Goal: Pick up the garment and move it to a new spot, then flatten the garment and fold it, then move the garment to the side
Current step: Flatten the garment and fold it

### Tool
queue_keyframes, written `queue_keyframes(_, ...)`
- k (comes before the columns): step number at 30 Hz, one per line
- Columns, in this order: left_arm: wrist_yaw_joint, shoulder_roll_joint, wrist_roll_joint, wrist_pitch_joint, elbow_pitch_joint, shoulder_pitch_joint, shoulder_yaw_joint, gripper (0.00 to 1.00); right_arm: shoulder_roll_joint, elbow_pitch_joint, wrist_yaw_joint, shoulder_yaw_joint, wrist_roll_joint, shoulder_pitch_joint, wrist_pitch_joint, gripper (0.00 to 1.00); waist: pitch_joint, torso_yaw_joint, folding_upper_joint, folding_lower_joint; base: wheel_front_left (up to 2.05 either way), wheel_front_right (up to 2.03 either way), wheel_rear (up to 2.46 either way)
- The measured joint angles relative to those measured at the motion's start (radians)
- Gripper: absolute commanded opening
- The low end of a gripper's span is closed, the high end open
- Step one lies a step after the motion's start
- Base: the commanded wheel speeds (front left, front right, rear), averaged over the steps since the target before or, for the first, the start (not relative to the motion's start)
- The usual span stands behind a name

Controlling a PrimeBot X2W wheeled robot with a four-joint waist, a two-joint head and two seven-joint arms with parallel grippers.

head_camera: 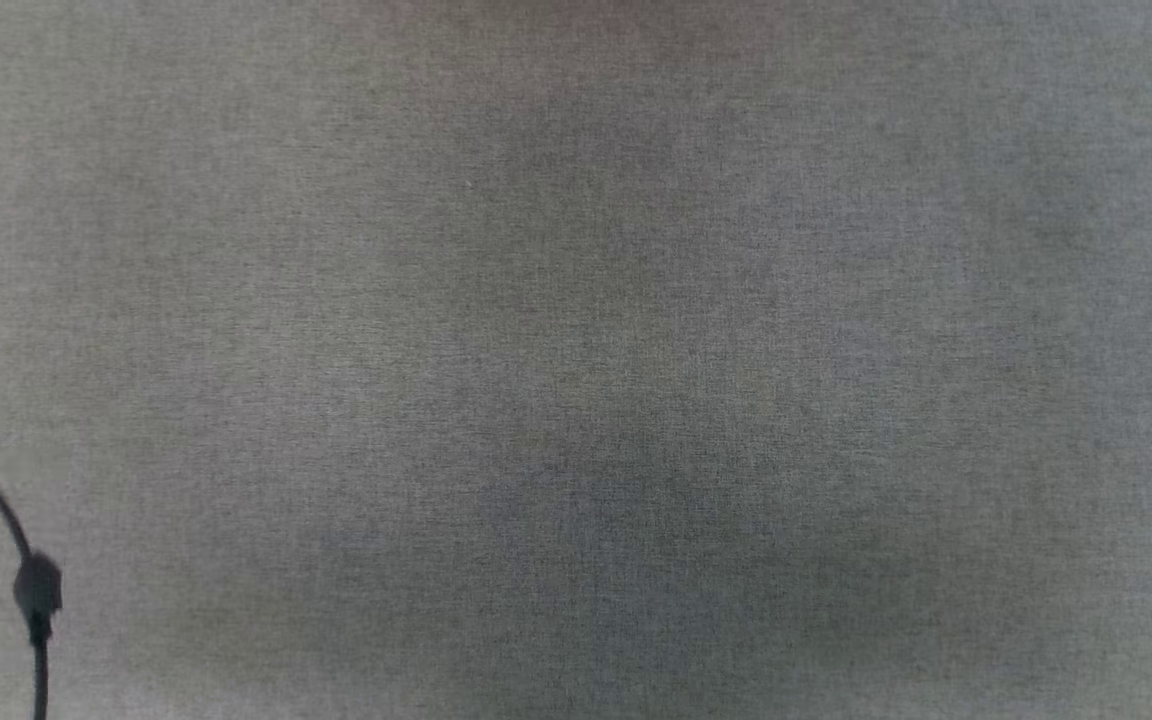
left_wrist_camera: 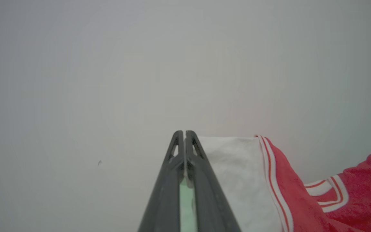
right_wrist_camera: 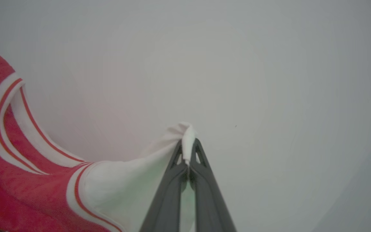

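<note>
Dark fingers of the left gripper (left_wrist_camera: 184,134) were pressed together on white sleeve fabric of the garment (left_wrist_camera: 237,180); the right gripper (right_wrist_camera: 188,145) pinched a white tuft that poked past its tips. Red body with striped trim spread between the 2 grippers.

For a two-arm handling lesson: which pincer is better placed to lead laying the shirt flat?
Probably right: the right pincer pinches the shirt by a sleeve at its tips. The left pincer, also shut, holds less plainly.
</note>
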Motion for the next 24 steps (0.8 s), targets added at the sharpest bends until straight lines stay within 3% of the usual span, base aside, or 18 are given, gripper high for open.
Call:
queue_keyframes(3,-0.003,-0.007,-0.045,0.036,0.024,0.061,-0.048,0.00,0.007,0.036,0.000,0.036,0.061,0.053,0.001,0.00,-0.010,0.007,0.0000,0.0000,0.00,0.00,0.00)
queue_keyframes(9,-0.005,0.022,-0.235,0.240,-0.031,0.227,-0.154,0.00,0.006,-0.002,0.000,0.143,0.258,0.192,0.085,0.00,-0.049,0.020,0.0000,0.0000,0.00,0.00,0.00)
queue_keyframes(18,-0.005,0.143,-0.492,0.538,-0.217,0.489,-0.227,0.00,-0.145,-0.304,0.000,0.295,0.569,0.478,0.310,0.00,-0.127,0.034,0.0001,0.0000,0.00,0.00,0.00)
queue_keyframes(24,0.014,0.216,-0.562,0.657,-0.361,0.665,-0.243,0.00,-0.220,-0.487,0.000,0.276,0.723,0.675,0.441,0.00,-0.178,0.038,0.0000,0.0000,0.00,0.00,0.00)
